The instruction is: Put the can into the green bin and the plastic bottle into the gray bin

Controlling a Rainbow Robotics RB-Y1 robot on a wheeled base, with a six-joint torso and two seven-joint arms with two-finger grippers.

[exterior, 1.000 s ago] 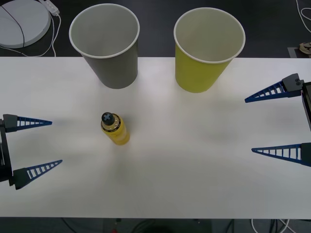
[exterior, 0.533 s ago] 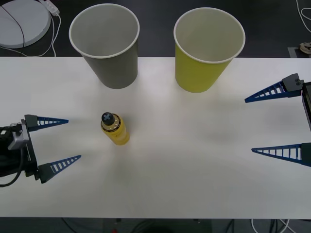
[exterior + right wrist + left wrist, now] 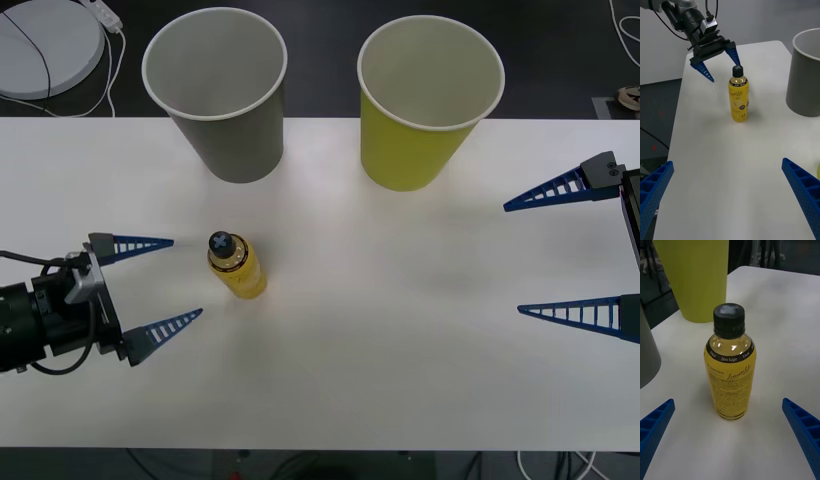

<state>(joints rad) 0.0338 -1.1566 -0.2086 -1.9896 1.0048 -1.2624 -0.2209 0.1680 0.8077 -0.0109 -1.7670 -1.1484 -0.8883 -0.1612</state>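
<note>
**Facing the bottle with spread fingers**

Standing upright on the white desk (image 3: 400, 330), the plastic bottle (image 3: 237, 267) sits in the left half, roughly midway between the far and near edges, its black cap on. The left gripper (image 3: 172, 286) is just beside it on the side toward the desk's left edge, its blue ribbed fingers (image 3: 140, 244) spread wide and pointed at the bottle, one tip near the cap and the other off the bottle's near side; neither touches it. From the left wrist, the bottle (image 3: 730, 363) stands centred between the two released fingers (image 3: 655, 427), not yet between their tips.

At the far edge stand the two bins, well apart from the bottle: the gray bin (image 3: 222, 100) behind the bottle, toward the far-left corner, and the green bin (image 3: 420, 105) to its right, both upright and showing white insides.

The right gripper (image 3: 515, 260) waits at the desk's right edge, fingers wide apart, holding nothing.
</note>
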